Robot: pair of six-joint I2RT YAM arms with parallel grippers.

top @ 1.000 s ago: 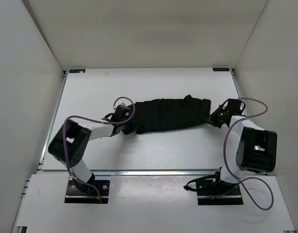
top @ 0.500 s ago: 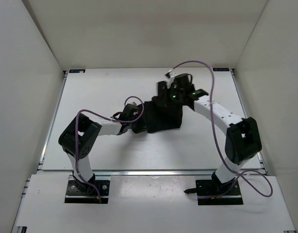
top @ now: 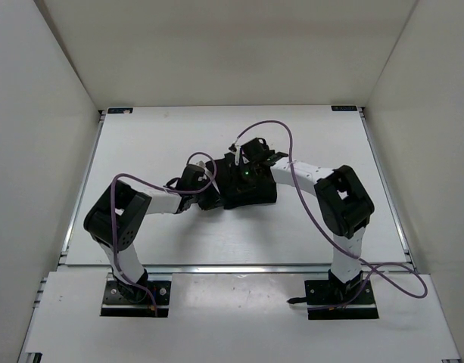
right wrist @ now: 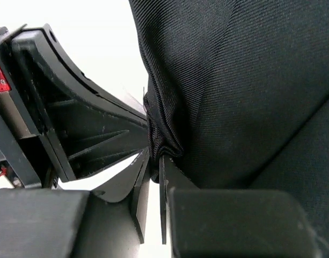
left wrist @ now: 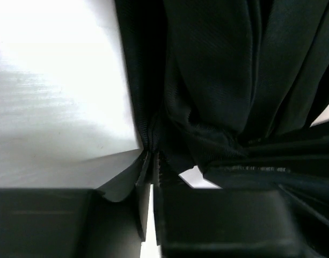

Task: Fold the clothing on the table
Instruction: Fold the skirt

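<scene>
1. From above, we see the skirt (top: 250,189) bunched in the middle of the bench (top: 141,144), with the left hand (top: 205,198) at its left edge and the right hand (top: 237,171) over its top. The grips themselves are hidden here.
2. The left wrist view shows the left hand (left wrist: 152,158) pressed nearly together, pinching a skirt (left wrist: 218,80) fold.
3. The right wrist view shows the right hand (right wrist: 153,161) pinching a bunched skirt (right wrist: 250,80) edge.

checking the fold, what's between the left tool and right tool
Just the bunched clothing, pinched by left tool and right tool; shown in the top view.
</scene>
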